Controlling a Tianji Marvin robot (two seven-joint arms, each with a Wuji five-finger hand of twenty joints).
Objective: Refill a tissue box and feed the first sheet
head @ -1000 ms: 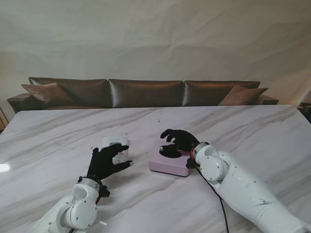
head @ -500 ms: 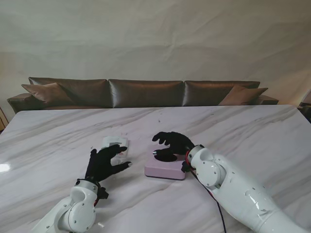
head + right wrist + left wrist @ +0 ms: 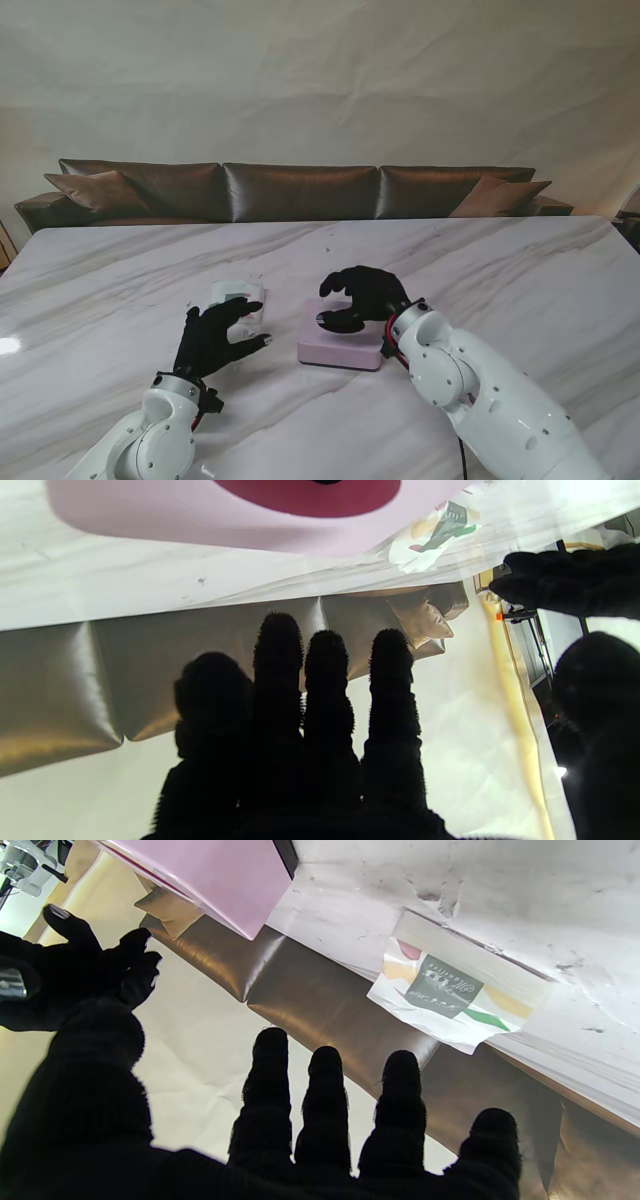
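Fingers (image 3: 277, 645) of the right hand (image 3: 358, 295) are half curled, hovering over the pink tissue box (image 3: 340, 345) above its dark oval opening; whether they touch the box cannot be told. That box lies flat near the middle of the worktop (image 3: 520, 270). At its ten o'clock, just apart, sits the wrapped tissue pack (image 3: 238, 298), its label visible. Just nearer to me than the pack, at the box's nine o'clock, the left hand (image 3: 212, 336) hangs with fingers (image 3: 325, 1075) splayed and thumb apart, holding nothing. A brown sofa (image 3: 300, 190) stands beyond the worktop's far edge.
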